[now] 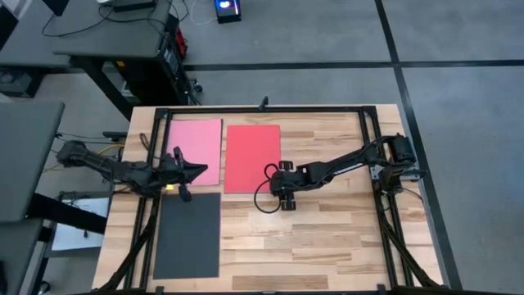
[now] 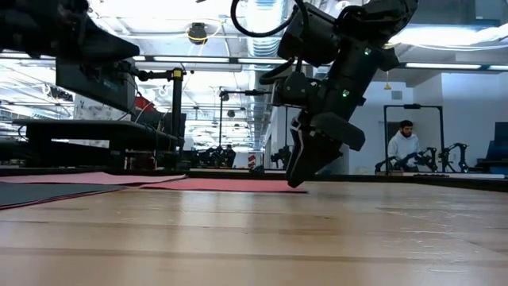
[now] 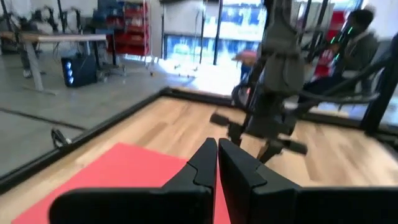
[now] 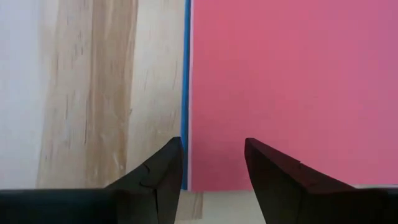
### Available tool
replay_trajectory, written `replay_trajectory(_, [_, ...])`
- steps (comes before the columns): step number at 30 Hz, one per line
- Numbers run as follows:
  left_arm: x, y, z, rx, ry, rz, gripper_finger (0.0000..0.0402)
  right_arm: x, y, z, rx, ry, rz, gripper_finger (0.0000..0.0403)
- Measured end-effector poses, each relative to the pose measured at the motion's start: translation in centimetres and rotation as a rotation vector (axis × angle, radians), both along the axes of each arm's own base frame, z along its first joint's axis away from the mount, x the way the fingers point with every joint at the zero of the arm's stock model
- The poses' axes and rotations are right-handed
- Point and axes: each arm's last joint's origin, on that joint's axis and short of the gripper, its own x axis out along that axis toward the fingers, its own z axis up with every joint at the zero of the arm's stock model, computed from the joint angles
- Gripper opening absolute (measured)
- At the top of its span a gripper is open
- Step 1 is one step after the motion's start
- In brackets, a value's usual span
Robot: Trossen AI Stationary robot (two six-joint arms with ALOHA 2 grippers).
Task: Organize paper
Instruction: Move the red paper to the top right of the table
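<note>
Three sheets of paper lie flat on the wooden table: a pink one [image 1: 195,147] at the far left, a red one [image 1: 252,157] beside it, and a dark grey one [image 1: 188,235] nearer. A thin blue strip [image 4: 185,93] shows from under the red sheet [image 4: 292,87] along one edge. My right gripper [image 4: 214,165] is open and slants down at the red sheet's near right corner, one finger over the strip and one over the red sheet. My left gripper [image 1: 201,170] is shut and level, above the pink sheet's near right corner, holding nothing. My right gripper reaches down to the red sheet, its fingertips [image 2: 295,179] close to the sheet's surface [image 2: 238,185]. I cannot tell whether they touch it. Nothing sits between the fingers.
A black frame rail [image 1: 262,110] runs around the table's far and side edges. Bare wood [image 1: 327,238] spreads over the near right part. Desks [image 1: 98,33] stand beyond the far left. A person [image 2: 406,143] sits in the room behind the table.
</note>
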Motion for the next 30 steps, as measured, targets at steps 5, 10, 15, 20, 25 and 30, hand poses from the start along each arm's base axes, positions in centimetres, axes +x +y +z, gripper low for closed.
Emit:
replay_trajectory(5, [3.5,0.3,0.3,-0.032,0.226,0.066,0.0000,0.0,0.0,0.0,0.001,0.001,0.000,0.0171])
replay_trajectory(10, [8.3,1.0,-0.1,-0.047,0.422,0.010,0.0000,-0.3,0.0,0.9,0.060,0.012,-0.047,0.0171])
replay_trajectory(15, [12.9,2.0,-0.8,-0.015,0.572,-0.082,0.0008,-1.1,-0.9,2.0,0.086,0.038,-0.116,0.0171])
replay_trajectory(20, [16.2,2.6,-2.1,-0.018,0.717,-0.160,0.0034,-1.6,-1.9,1.6,0.092,0.061,-0.153,0.0171])
replay_trajectory(25, [17.8,2.7,-3.8,-0.044,0.881,-0.156,0.0085,-3.2,-2.9,-0.4,0.133,0.090,-0.185,0.0171])
replay_trajectory(30, [18.8,2.8,-4.5,-0.056,0.912,-0.150,0.0159,-3.9,-3.8,-0.9,0.171,0.058,-0.221,0.0171])
